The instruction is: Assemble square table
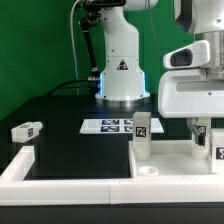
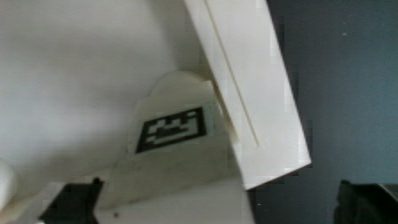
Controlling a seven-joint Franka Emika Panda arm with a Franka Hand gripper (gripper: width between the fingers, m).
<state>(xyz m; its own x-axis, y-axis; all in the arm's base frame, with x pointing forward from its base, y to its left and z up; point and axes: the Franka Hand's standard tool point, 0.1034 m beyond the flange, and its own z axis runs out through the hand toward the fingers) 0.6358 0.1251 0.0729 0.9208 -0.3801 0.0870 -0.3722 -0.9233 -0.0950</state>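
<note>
The white square tabletop (image 1: pixel 185 160) lies at the exterior view's right, with a round corner socket (image 1: pixel 148 172) showing. One white leg (image 1: pixel 142 135) with a black-and-white tag stands upright at its left side. Another leg (image 1: pixel 25 130) lies on the black table at the exterior view's left. A third tagged piece (image 1: pixel 219 150) shows at the right edge. My gripper (image 1: pixel 203 130) hangs low over the tabletop's right part. In the wrist view its dark fingers (image 2: pixel 71 202) stand wide apart, so the gripper (image 2: pixel 222 205) is open and holds nothing. A tagged leg (image 2: pixel 175 132) and a white slab edge (image 2: pixel 249 90) lie ahead of the fingers.
The marker board (image 1: pixel 110 125) lies flat in the middle of the table, in front of the arm's base (image 1: pixel 122 85). White border rails (image 1: pixel 60 168) frame the front left of the black table. A green backdrop closes off the back.
</note>
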